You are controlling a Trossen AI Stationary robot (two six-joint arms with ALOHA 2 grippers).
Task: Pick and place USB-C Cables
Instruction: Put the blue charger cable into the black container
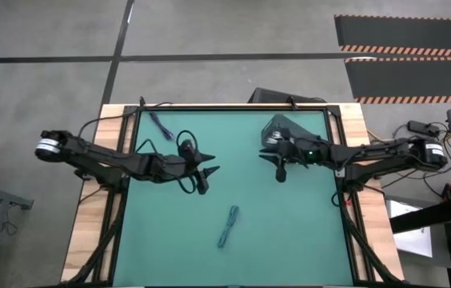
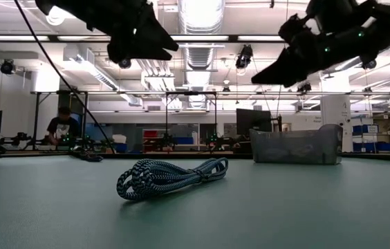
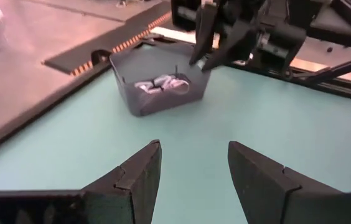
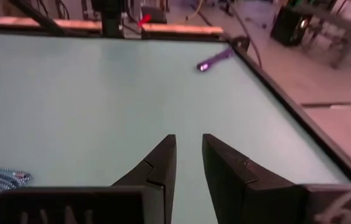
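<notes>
A teal braided USB-C cable (image 1: 228,226) lies coiled on the green table (image 1: 305,240) toward its near edge; the low view shows this cable (image 2: 171,178) resting flat. A dark blue cable (image 1: 160,124) lies near the far left corner. White cables (image 3: 160,84) lie inside the grey bin (image 3: 157,93) at the far right. My left gripper (image 1: 209,178) hovers open above the table's middle left, pointing toward the bin. My right gripper (image 1: 278,166) hovers beside the bin, its fingers (image 4: 163,162) a narrow gap apart with nothing between them.
Black robot wiring (image 1: 184,146) loops over the left arm. The table has a raised dark frame (image 1: 133,152) along its sides. In the low view, a person (image 2: 61,124) sits at a bench far behind the table. Bare green surface lies between the two grippers.
</notes>
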